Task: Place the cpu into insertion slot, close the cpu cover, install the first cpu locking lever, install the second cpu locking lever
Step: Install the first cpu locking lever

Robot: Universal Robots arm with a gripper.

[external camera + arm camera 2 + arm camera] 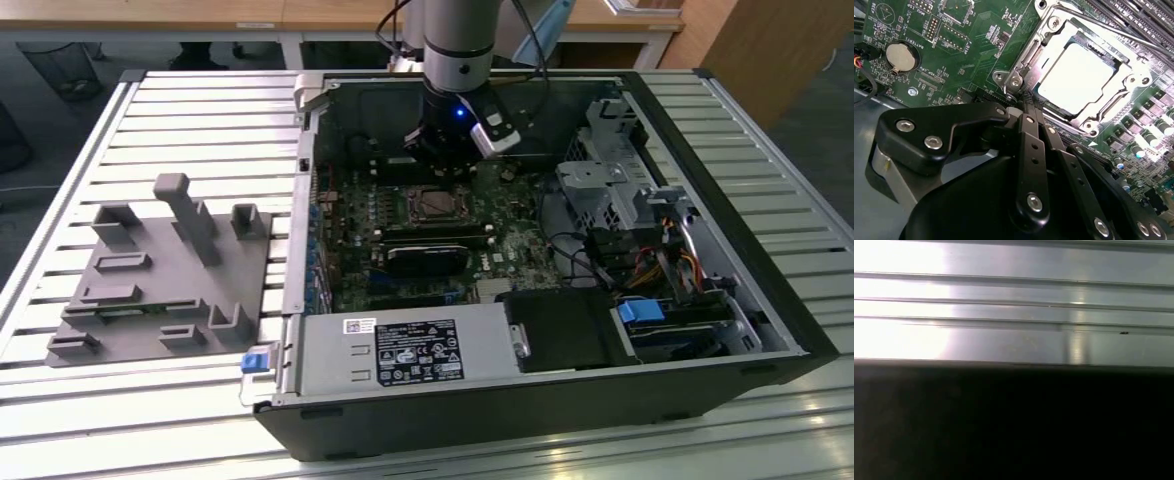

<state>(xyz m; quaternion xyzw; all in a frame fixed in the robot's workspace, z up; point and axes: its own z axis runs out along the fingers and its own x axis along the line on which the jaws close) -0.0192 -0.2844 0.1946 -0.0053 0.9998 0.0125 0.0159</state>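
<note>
- Inside the open computer case, which lies on a slatted metal table, my claw hangs just above the green circuit board, at the far edge of the socket as the exterior view shows it.
- In the second wrist view my claw has its two black fingers pressed together at the tips, clenched with nothing between them; the tips sit right at one corner of the socket, beside a hinge screw.
- The chip lies flat in the socket, its pale metal top showing bright.
- The cover, a silvery frame with a square window, lies down around the chip, framing its top.
- A thin metal lever runs along the far side of the socket; whether it is latched I cannot tell.
- A round coin battery sits on the board, well apart from the socket.
- In the exterior view a grey holder block with upright posts stands on the table to the exterior view's left of the case.
- In the first wrist view bright metal slats run above a dark band.
</note>
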